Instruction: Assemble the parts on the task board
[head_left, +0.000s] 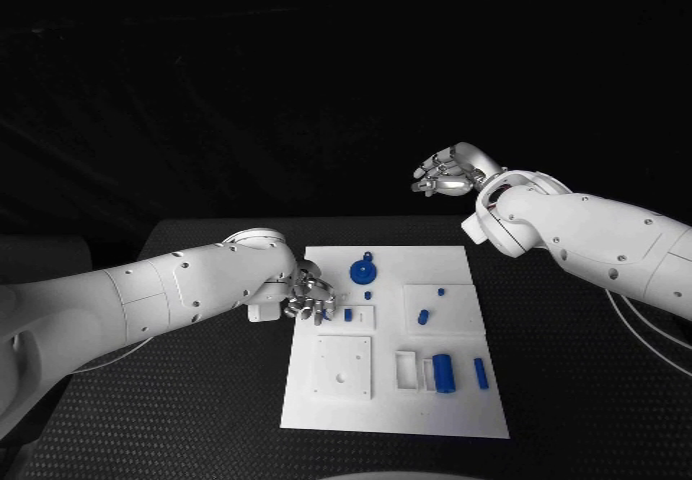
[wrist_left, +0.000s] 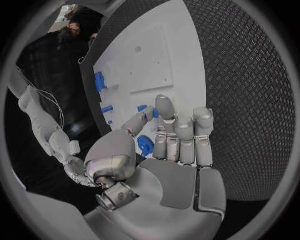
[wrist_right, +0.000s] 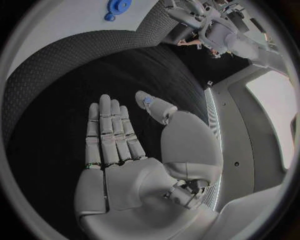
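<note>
The task board (head_left: 389, 345) lies mid-counter, where the left robot hand (head_left: 306, 297), fingers apart and empty, hovers over its left edge and should descend squarely on the small blue part (head_left: 348, 314), while the right robot hand (head_left: 456, 168) waits open beyond the far edge.

The white task board (head_left: 392, 400) lies mid-table. The left hand (head_left: 307, 298) hovers at its nine o'clock edge, fingers down beside a small blue peg (head_left: 348, 314). The right hand (head_left: 456, 170) hangs raised at one o'clock, fingers loosely curled, holding nothing.
</note>
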